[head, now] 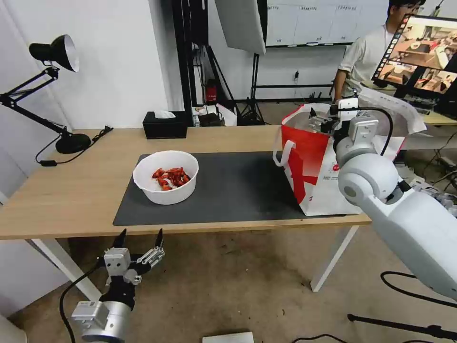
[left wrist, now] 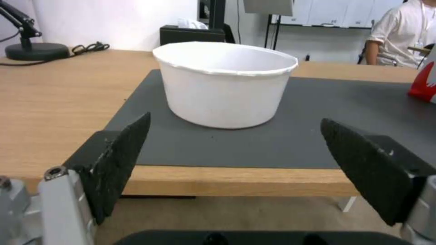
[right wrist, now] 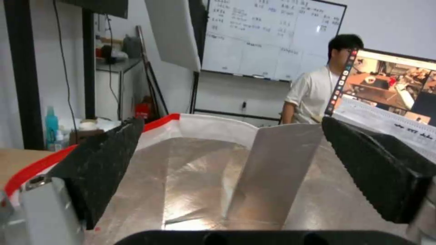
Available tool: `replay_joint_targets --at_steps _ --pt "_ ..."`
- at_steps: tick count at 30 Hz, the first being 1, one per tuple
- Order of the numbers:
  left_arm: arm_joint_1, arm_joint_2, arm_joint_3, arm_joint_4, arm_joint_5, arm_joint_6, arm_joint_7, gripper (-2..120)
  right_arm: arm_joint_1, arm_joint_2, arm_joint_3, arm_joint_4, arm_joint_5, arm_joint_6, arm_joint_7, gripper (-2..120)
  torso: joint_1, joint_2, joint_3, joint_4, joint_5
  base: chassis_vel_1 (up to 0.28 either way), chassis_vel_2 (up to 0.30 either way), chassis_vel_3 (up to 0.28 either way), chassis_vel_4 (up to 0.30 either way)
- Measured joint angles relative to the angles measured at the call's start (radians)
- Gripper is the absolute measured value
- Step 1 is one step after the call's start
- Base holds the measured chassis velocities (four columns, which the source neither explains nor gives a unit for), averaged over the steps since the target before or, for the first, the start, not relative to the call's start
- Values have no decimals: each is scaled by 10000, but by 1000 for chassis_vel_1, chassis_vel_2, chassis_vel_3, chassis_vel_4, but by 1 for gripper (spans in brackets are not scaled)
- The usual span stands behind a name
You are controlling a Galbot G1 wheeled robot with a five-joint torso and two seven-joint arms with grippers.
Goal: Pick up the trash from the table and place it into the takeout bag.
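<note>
The left gripper [head: 141,234] is wide open and empty, in front of the desk [head: 62,200] edge. The bowl [head: 165,176] sits straight ahead of it. The right gripper [head: 320,121], open and empty, is over the bag [head: 309,166].

table [head: 71,200]: light wood, matt grain
mat [head: 238,190]: dark grey, matt, smooth
bowl [left wrist: 224,85]: white plastic, smooth, faint sheen
takeout bag [head: 309,166]: glossy red-and-white outside
bag lining [right wrist: 200,177]: creased silver foil, shiny
left gripper [left wrist: 234,153] pads [left wrist: 122,163]: black, rough-textured
</note>
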Motion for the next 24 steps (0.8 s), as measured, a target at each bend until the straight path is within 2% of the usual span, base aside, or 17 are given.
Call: replay_joint_targets --at_steps 5,8,9,12,13,16,24 --pt "11 -15 -5 -20 0 1 -1 100 -311 -75 202 268 60 549 -39 100 0 0 0 1 0 0 0 0 0" --pt "13 -35 -9 -25 -7 1 -2 100 -864 -179 520 798 461 1337 -438 100 0 0 0 0 -1 0 0 0 0" --pt "13 -35 -9 -25 -7 1 -2 100 -864 -179 520 798 461 1337 -438 100 0 0 0 0 -1 0 0 0 0" --pt "-31 -9 -10 -25 -42 0 -10 100 -2209 -262 946 1621 490 2487 -1431 100 -1 0 0 0 -1 0 0 0 0" --pt "-31 -9 -10 -25 -42 0 -10 100 -2209 -262 946 1621 490 2487 -1431 100 -1 0 0 0 -1 0 0 0 0" --pt "-47 0 -16 -73 -54 -10 -11 100 -3334 -265 1144 2157 222 3380 -2108 100 -1 1 -1 -2 0 0 0 0 0" --pt "32 1 -66 -213 -72 -67 -12 100 -4773 -359 1497 2919 -16 4421 -3492 100 -1 0 -1 0 -1 0 0 0 0"
